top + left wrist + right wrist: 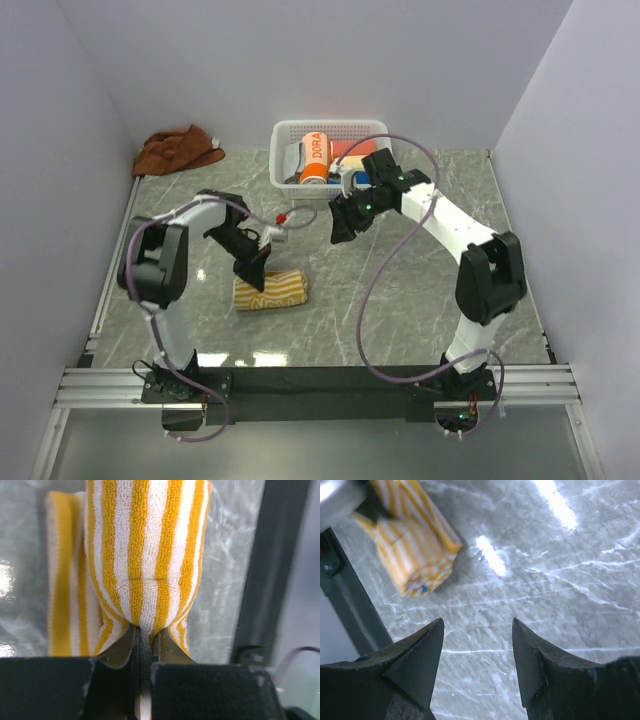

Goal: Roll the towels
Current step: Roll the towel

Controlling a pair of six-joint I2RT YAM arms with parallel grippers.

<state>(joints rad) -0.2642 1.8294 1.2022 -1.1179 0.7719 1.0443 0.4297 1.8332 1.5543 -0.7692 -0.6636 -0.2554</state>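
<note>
1. Pinching the striped towel [145, 555] near its middle with the left jaws, closed tight on a thin fold of terry, cloth bulging out past the tips.
2. Resting on the desk [420, 300], to the near left of the basket [330, 123] and well apart from it; seemingly wound into a short, fat roll, tightness hard to judge.
3. Hovering with the right jaws wide and empty just in front of the basket, only bare desk between them, striped towel off to one side.
4. Noting the brown towel [178, 150] well to the left of the basket, by the wall: a crumpled heap, unrolled, nothing touching it.
5. Judging the handling: light, soft, floppy, with a grippy pile; no breakage risk, but likely to sag or unwind if lifted by a single layer.
6. Taking hold best at an edge or corner, pinching all layers together; for the brown towel, probably spreading it flat first, then gripping the near hem with both jaws and turning it over itself.
</note>
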